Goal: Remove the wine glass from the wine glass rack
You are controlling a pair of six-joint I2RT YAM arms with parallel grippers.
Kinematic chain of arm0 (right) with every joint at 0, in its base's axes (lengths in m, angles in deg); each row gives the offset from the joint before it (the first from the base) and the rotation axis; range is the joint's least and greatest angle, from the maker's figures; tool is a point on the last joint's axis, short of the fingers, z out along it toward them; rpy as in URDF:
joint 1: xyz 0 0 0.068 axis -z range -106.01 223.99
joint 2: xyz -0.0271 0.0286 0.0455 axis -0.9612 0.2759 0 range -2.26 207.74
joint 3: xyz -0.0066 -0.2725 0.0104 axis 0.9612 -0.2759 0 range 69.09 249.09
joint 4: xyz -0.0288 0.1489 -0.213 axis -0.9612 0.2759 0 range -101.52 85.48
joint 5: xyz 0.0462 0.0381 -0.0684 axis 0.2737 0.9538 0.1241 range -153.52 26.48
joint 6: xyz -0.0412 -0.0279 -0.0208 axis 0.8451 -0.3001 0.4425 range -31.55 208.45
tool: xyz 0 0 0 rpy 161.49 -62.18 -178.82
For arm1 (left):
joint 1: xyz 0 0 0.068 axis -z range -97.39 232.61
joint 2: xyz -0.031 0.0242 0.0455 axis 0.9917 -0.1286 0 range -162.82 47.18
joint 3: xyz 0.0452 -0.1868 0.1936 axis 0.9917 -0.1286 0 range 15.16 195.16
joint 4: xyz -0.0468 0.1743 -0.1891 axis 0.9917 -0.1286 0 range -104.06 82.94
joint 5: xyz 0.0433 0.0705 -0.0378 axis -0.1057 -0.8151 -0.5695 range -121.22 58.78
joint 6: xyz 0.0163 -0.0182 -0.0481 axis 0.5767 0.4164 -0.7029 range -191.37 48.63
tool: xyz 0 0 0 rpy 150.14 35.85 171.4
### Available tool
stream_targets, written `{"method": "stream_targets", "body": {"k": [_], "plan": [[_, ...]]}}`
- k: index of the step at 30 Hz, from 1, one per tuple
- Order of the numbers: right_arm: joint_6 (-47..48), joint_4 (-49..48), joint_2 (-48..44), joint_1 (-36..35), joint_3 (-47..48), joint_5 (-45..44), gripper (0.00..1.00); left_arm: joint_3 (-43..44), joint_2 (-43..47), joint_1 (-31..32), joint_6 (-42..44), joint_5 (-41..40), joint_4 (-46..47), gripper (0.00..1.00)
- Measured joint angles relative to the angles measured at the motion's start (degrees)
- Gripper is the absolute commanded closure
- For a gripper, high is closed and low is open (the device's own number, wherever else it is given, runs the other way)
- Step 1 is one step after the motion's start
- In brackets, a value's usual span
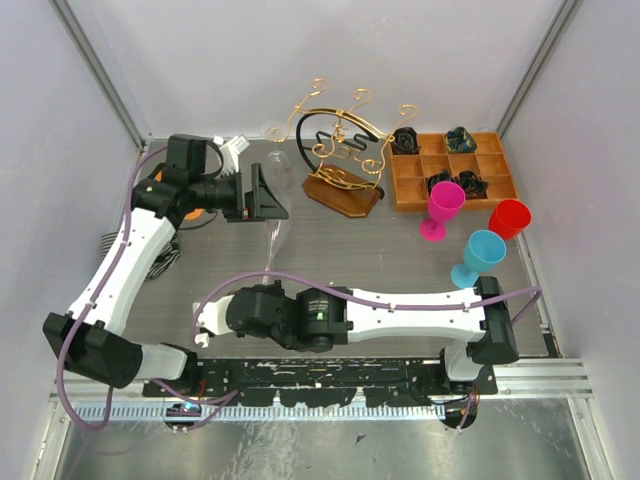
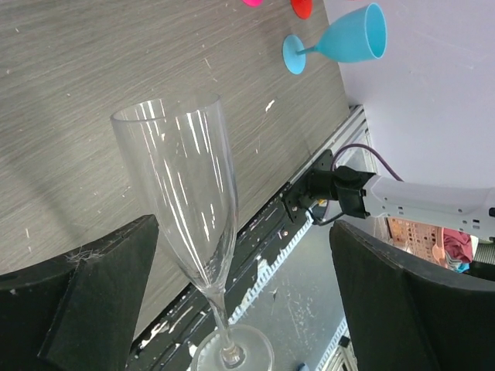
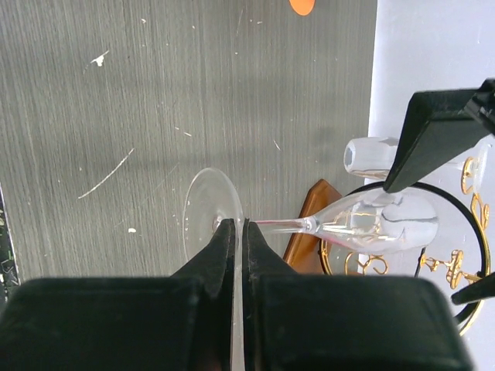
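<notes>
A clear flute-shaped wine glass [image 1: 275,238] [image 2: 182,201] [image 3: 371,224] hangs tilted in the air above the table, in front and left of the wine glass rack [image 1: 340,150] [image 3: 464,255] and apart from it. My right gripper [image 3: 238,224] [image 1: 262,288] is shut on the edge of its round foot. My left gripper [image 2: 241,232] [image 1: 275,200] stands wide open with the glass's bowl between its fingers [image 3: 433,131], nearer one finger, with a gap on both sides. The rack is gold curly wire on a brown wooden base.
A second clear glass [image 1: 278,150] [image 3: 371,154] sits at the rack's left side. Right of the rack is an orange compartmented tray [image 1: 455,170] with dark items. A pink goblet [image 1: 441,205], a red cup [image 1: 510,217] and a blue goblet [image 1: 480,255] [image 2: 344,39] stand at the right.
</notes>
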Motion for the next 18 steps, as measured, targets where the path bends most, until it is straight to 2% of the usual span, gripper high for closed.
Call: {"method": "stream_targets", "body": {"k": [1,2,4,12,15,16,17,18], "plan": [[-0.02,0.04,0.22,0.00,0.11,-0.02,0.99,-0.15,-0.46,0.50,-0.13,-0.46,0.20,0.07],[-0.02,0.11,0.52,0.00,0.17,-0.04,0.99,-0.17,-1.05,1.11,-0.22,-0.85,0.26,0.20],[-0.07,0.48,1.20,-0.11,0.48,-0.20,0.99,-0.17,-2.29,2.54,-0.46,-1.75,0.37,0.38],[-0.02,0.85,2.03,-0.72,1.05,-1.53,0.99,-0.33,-4.09,5.05,-1.18,-4.92,0.68,0.68],[-0.04,0.85,2.03,-0.72,1.33,-1.66,0.99,-0.35,-3.56,5.09,-1.18,-6.10,0.70,0.69],[-0.04,0.83,2.03,-0.72,1.38,-1.64,0.99,-0.35,-3.28,5.09,-1.20,-6.36,0.70,0.67],[-0.04,0.85,2.03,-0.72,1.46,-1.64,0.99,-0.35,-2.95,5.09,-1.20,-6.51,0.74,0.58],[-0.04,0.81,2.03,-0.74,1.49,-1.62,0.99,-0.35,-2.58,5.09,-1.25,-6.56,0.90,0.42]]}}
